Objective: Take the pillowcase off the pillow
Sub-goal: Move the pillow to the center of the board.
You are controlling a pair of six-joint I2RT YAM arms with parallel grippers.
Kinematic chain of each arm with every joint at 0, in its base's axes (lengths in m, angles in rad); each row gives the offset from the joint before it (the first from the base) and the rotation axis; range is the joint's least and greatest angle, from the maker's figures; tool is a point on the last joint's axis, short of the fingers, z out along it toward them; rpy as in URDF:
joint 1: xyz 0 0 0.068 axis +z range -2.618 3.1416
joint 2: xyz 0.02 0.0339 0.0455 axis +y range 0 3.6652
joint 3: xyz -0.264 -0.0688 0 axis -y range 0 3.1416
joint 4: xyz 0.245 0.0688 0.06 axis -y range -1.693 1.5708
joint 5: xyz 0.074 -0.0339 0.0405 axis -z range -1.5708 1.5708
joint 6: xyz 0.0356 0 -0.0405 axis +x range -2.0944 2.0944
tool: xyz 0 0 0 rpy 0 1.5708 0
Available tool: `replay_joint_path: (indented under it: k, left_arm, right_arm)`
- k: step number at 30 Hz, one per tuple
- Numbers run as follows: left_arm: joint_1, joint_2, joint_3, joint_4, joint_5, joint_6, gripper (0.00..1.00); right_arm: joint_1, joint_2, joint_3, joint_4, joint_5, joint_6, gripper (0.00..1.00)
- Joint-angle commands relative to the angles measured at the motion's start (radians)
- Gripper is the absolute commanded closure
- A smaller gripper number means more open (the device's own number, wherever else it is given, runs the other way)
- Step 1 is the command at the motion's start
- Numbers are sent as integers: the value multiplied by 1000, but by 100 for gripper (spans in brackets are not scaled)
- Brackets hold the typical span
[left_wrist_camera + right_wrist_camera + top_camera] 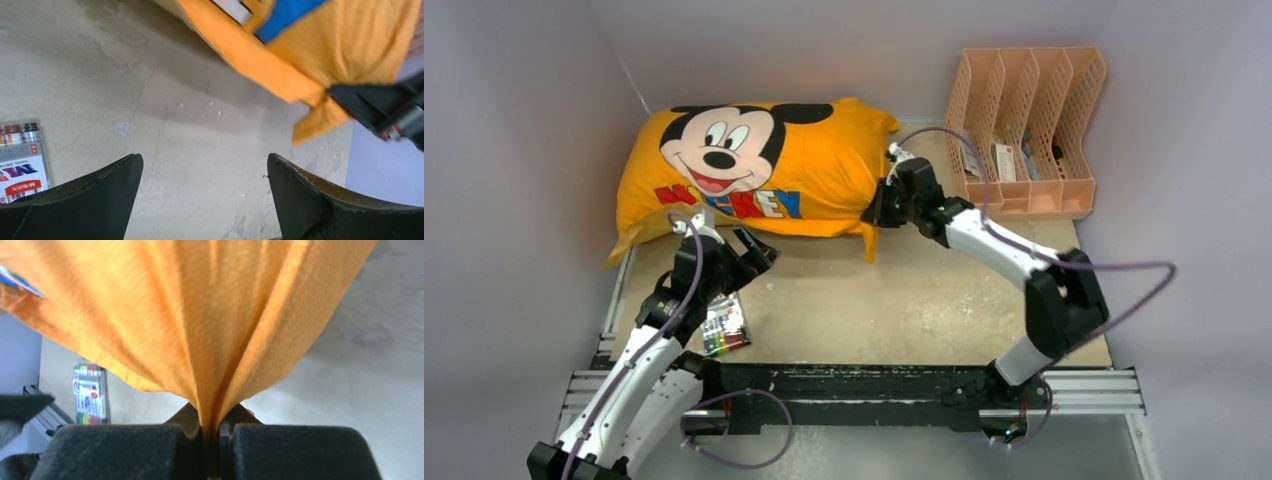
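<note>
The orange-yellow pillowcase [824,170] with the Mickey face lies at the back left of the table, stuffed full; the white pillow is hidden inside it. My right gripper [879,212] is shut on the pillowcase's near right corner, and the fabric [200,325] fans out from between its jaws. My left gripper [759,250] is open and empty, just in front of the pillowcase's near edge [260,65], over bare table. The right gripper also shows in the left wrist view [380,107].
A peach file rack [1024,130] stands at the back right. A flat pack of coloured markers [724,328] lies on the table by my left arm, also in the left wrist view [20,165] and the right wrist view [91,392]. Purple walls close in the table.
</note>
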Motion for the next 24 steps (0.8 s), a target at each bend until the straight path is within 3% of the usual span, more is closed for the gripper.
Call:
replay_joint_path:
  k: [1,5,6,8,9,10,14,18,24]
  left_arm:
    - [6,4,92,5,-104,34,5]
    - [7,23,178,-35,-228,97,5]
    - [8,28,202,-40,-257,113,5]
    - [8,44,260,-48,-299,152,4]
    - [8,60,293,-56,-318,174,4]
    - [8,80,335,-67,-335,199,4]
    - [8,207,556,-160,-460,286,3]
    - [31,392,768,-302,-631,352,1]
    - [381,611,946,-276,-311,378,1]
  right_arm:
    - [-9,-328,-136,-90,193,-58,100]
    - [-22,-621,-397,-219,363,29,100]
    - [-29,-671,-431,-239,389,37,95]
    - [-49,-730,-455,-264,347,25,50]
    - [-52,-733,-437,-286,314,17,39]
    - [-52,-724,-402,-327,298,21,34]
    - [-50,-703,-236,-437,357,12,28]
    - [-42,-753,-138,-382,317,-15,12]
    - [-22,-594,139,-449,238,-119,11]
